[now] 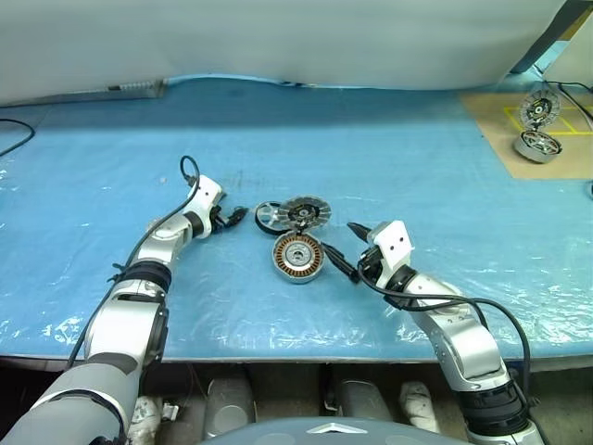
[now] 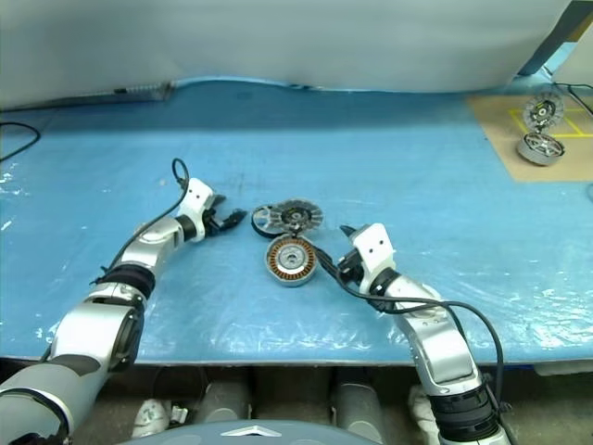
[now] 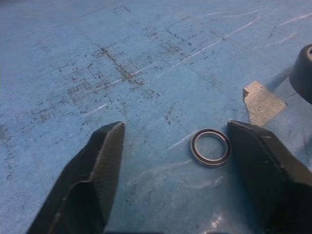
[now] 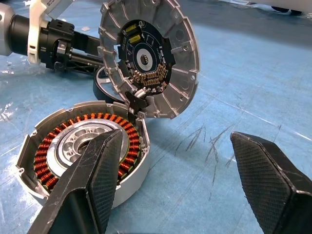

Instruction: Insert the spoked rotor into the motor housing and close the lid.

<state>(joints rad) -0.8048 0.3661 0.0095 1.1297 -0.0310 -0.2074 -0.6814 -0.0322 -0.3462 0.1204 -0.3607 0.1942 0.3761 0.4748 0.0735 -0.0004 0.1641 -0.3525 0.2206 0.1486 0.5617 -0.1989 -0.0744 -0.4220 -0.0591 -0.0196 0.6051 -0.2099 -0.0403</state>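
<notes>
A wide tabletop (image 1: pixel 389 167) covered in scuffed blue plastic sheeting carries everything. Near its middle lies the motor housing (image 1: pixel 298 257), a round shallow metal ring lined with copper-orange windings around a pale hub, lying flat and open upward. Just behind it, touching its far rim, the lid (image 4: pixel 151 56), a grey metal disc with a ribbed edge and a dark circuit-studded centre, stands tilted up on its edge. Beside the lid on its left, partly hidden behind it, lies the spoked rotor (image 1: pixel 270 218), a small shiny silver wheel with a dark rim, flat on the sheeting.

The left gripper (image 1: pixel 237 216) hangs low just left of the rotor, its two black fingers spread apart with a small dark metal ring between them. In the left wrist view the ring (image 3: pixel 210 147) lies on the sheeting close to one finger. The right gripper (image 1: pixel 345 248) sits just right of the housing, fingers wide apart and empty, one tip near the housing's rim.
</notes>
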